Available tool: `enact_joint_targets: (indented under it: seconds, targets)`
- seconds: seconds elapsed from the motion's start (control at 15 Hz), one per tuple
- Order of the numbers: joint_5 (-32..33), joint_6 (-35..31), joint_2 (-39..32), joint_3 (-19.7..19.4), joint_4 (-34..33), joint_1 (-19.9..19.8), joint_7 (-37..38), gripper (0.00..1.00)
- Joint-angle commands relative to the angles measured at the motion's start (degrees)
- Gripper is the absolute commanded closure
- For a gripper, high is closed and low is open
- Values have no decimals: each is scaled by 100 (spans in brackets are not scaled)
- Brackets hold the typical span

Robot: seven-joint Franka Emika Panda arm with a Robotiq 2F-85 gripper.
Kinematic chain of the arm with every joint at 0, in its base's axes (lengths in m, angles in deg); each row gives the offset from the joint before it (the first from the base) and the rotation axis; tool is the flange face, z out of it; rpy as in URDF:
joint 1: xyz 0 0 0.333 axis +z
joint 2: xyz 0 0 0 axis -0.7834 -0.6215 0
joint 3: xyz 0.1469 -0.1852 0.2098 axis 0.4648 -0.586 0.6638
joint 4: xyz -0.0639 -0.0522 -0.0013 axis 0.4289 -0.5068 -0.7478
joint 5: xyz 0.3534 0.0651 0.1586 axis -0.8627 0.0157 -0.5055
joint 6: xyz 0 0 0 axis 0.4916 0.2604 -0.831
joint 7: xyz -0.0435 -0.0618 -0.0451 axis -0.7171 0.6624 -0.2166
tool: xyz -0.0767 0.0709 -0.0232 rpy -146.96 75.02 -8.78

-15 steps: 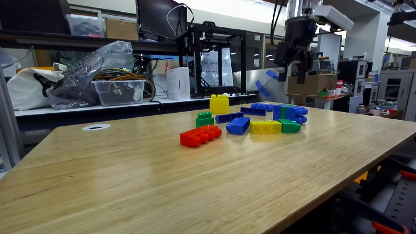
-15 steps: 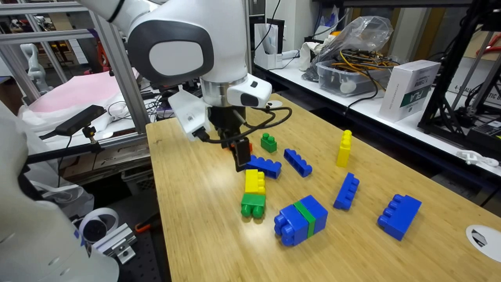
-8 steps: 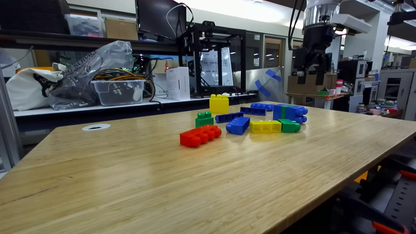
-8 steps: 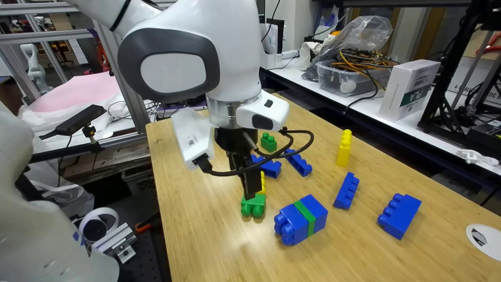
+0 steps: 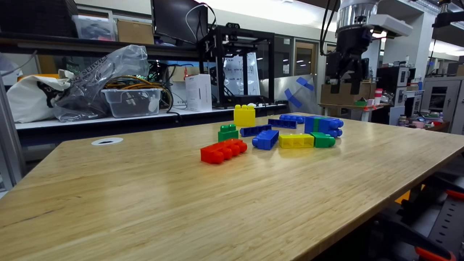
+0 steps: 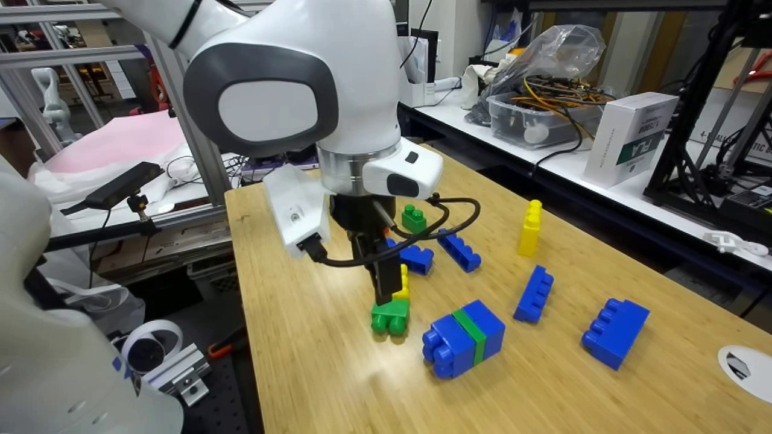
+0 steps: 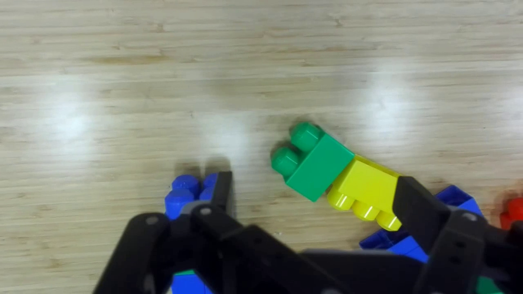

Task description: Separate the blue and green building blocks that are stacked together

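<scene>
The glossy plastic stack of blue and green building blocks [image 6: 463, 340] lies on its side, in one piece, on the pale wooden counter [image 6: 325, 374]. Its long axis runs flat along the wood, lower left to upper right in an exterior view, round studs [image 6: 443, 358] at the lower-left end; in the wrist view those studs point to the top. I count a bright blue block [image 6: 453, 336] at each end and a single green block [image 6: 468, 326], a narrow band between them.

Nine other studded plastic bricks are spread about. Four are blue bricks [image 6: 616, 334], all on their sides; two are green, two yellow, and one is a long red brick [image 5: 222, 148]. A short green brick [image 5: 228, 136] and a tall yellow brick [image 5: 244, 117] stand studs up, while the other green brick [image 5: 320, 140] and the other yellow brick [image 5: 296, 141] lie touching, end to end, near the stack.

The black end effector [image 5: 345, 87] hangs above the counter, fingers [image 7: 416, 212] spread wide, bricks and bare wood showing through the gap.
</scene>
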Motion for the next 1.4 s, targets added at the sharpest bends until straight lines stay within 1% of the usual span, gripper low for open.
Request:
enact_joint_targets:
  seconds: [0.0,0.2,0.53,0.6,0.73,1.07,1.33]
  targets:
    - [-28,-223,-133,-56,44,-42,-107,0]
    - [-14,-422,-268,-174,55,-108,-197,0]
    - [36,-1247,-406,-417,287,-214,-480,0]
    - [-9,-1355,-566,-480,168,-183,-608,0]
    - [-82,-1509,-607,-561,193,-126,-829,0]
    - [-187,-1842,-886,-645,193,-50,-1270,0]
    - [-219,-2179,-1238,-666,196,-58,-1480,0]
